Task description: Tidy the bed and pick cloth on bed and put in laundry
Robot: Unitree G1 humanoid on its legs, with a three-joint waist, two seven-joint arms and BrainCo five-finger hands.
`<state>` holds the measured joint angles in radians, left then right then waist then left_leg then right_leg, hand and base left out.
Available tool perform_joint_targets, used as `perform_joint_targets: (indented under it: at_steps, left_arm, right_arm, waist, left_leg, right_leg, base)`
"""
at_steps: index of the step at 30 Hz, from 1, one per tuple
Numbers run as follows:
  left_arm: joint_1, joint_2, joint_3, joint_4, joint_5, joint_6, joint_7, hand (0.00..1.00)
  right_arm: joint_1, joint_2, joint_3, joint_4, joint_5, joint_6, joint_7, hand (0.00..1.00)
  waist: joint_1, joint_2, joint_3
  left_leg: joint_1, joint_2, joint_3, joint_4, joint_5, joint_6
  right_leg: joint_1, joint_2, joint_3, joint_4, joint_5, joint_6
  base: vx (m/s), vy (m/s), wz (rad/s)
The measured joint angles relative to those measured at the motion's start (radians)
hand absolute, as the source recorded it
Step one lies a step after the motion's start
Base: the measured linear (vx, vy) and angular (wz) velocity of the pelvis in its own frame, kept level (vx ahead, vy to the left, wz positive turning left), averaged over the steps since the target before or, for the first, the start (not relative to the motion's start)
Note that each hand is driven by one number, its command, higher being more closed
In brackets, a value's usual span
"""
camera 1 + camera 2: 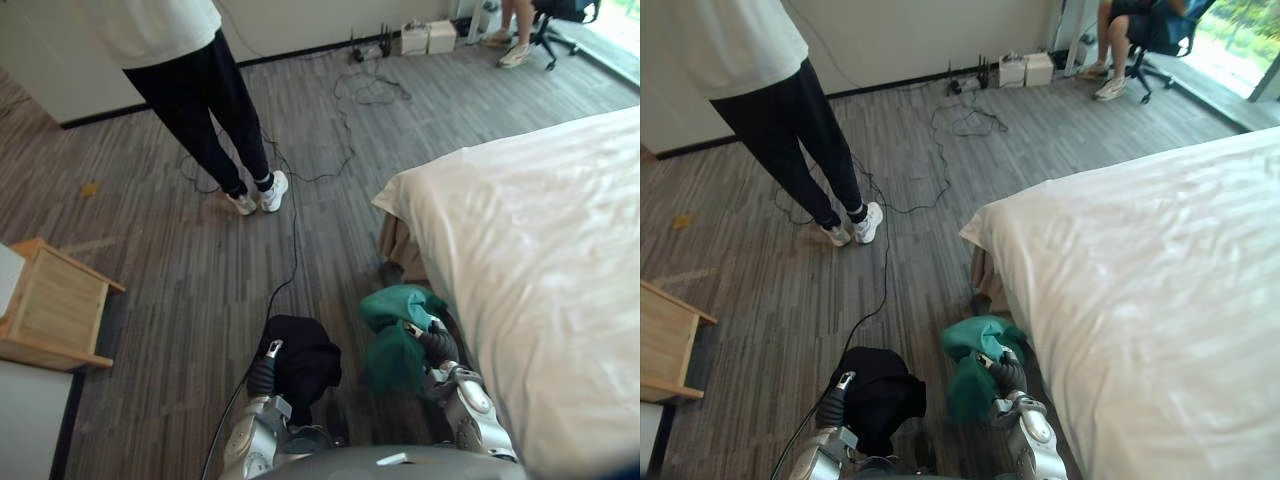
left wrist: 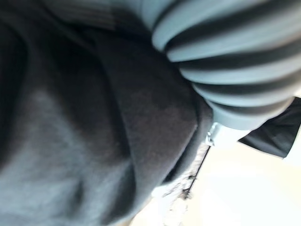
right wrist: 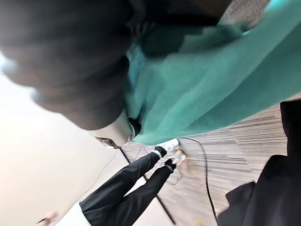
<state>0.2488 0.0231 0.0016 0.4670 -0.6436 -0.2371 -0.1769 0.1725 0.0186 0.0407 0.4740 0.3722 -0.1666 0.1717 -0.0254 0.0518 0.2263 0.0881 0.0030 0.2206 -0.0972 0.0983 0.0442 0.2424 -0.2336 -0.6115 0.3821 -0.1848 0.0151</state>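
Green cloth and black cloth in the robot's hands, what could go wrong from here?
1. The green cloth hangs loose from the right hand beside the corner of the bed; it might slip or snag there.
2. The black cloth bunched at the left hand droops low and could drop.
3. A person stands ahead; walking that way risks a bump.

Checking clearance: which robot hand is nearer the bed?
Right. The right robot hand, at the green cloth, is beside the bed; the left robot hand, at the black cloth, is farther away.
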Motion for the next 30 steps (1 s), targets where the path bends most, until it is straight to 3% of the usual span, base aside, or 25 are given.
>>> perform_joint_targets:
  at_steps: [1,3,5,7,8,10,11,17,27,30]
  left_arm:
    - [-0.030,0.025,-0.011,-0.023,-0.002,0.010,0.000,1.00]
    - [-0.055,0.051,-0.020,-0.020,-0.002,0.019,0.004,1.00]
    - [-0.064,0.070,-0.025,-0.033,-0.001,0.020,0.012,1.00]
    - [-0.040,0.082,-0.029,-0.098,0.001,0.029,0.025,1.00]
    - [-0.036,0.076,-0.033,-0.097,0.001,0.037,0.031,1.00]
    - [0.012,0.041,-0.047,-0.110,0.002,0.056,0.031,1.00]
    - [0.064,-0.021,-0.078,-0.212,0.005,0.082,0.030,1.00]
    - [0.064,-0.020,-0.081,-0.211,0.005,0.082,0.033,1.00]
    - [0.049,-0.012,-0.126,-0.068,0.089,0.071,0.214,1.00]
    - [0.043,-0.009,-0.126,-0.047,0.090,0.054,0.264,1.00]
  right_arm:
    - [0.037,-0.007,-0.002,-0.026,0.013,-0.003,-0.022,1.00]
    - [0.073,-0.009,0.007,-0.062,0.038,-0.016,-0.029,1.00]
    - [0.071,-0.007,0.008,-0.093,0.049,-0.025,-0.026,1.00]
    - [0.060,0.006,0.006,-0.164,0.056,-0.029,-0.014,1.00]
    - [0.055,0.004,0.002,-0.175,0.056,-0.030,-0.012,1.00]
    - [0.062,-0.001,0.003,-0.213,0.056,-0.029,0.002,1.00]
    - [0.228,0.019,0.010,-0.322,0.068,-0.019,0.018,1.00]
    - [0.225,0.020,0.012,-0.318,0.068,-0.019,0.017,1.00]
    - [0.145,0.020,0.055,-0.116,0.067,-0.009,-0.044,1.00]
    - [0.113,0.017,0.058,-0.095,0.065,0.000,-0.052,1.00]
  waist:
    - [-0.015,-0.008,0.004]
    - [-0.025,-0.010,0.006]
    - [-0.021,-0.024,0.003]
    - [-0.012,-0.088,-0.012]
    - [-0.012,-0.086,-0.012]
    - [-0.011,-0.047,-0.024]
    - [-0.013,-0.052,-0.139]
    - [-0.014,-0.055,-0.137]
    - [-0.009,-0.068,-0.133]
    - [-0.008,-0.078,-0.124]
  left_leg:
    - [-0.006,0.019,-0.074,0.001,0.006,0.004]
    - [-0.009,0.040,-0.149,0.001,0.017,-0.006]
    - [0.002,0.040,-0.167,0.001,0.018,-0.009]
    - [0.016,-0.009,-0.167,0.000,0.009,-0.030]
    - [0.027,-0.006,-0.165,-0.001,0.006,-0.036]
    - [0.036,0.018,-0.120,-0.006,-0.008,-0.049]
    - [0.047,0.033,0.016,-0.007,-0.054,-0.051]
    - [0.047,0.032,0.016,-0.007,-0.053,-0.052]
    - [0.031,0.028,-0.020,-0.007,-0.039,-0.055]
    - [-0.020,0.034,-0.037,0.066,-0.069,-0.059]
  right_leg:
    - [-0.065,0.027,0.154,0.099,-0.044,-0.022]
    - [-0.088,0.099,0.288,0.032,-0.105,-0.003]
    - [-0.107,0.113,0.352,-0.066,-0.103,0.017]
    - [-0.155,0.055,0.368,-0.161,0.020,0.052]
    - [-0.145,0.053,0.378,-0.159,0.011,0.056]
    - [-0.145,0.077,0.391,-0.184,0.014,0.047]
    - [-0.094,0.074,0.401,-0.271,0.069,0.072]
    - [-0.094,0.074,0.401,-0.272,0.067,0.069]
    - [-0.092,0.084,0.377,-0.308,0.059,0.062]
    - [-0.093,0.084,0.359,-0.313,0.056,0.061]
  base:
    - [0.19,-0.007,1.43]
    - [0.16,-0.058,1.43]
    - [0.12,-0.080,0.82]
    - [0.08,-0.146,0.24]
    - [0.05,-0.145,-0.15]
    - [0.00,-0.107,-0.45]
    - [-0.02,-0.049,-0.27]
    - [0.00,0.000,0.00]
    - [0.02,-0.003,0.08]
    - [0.07,-0.024,0.20]
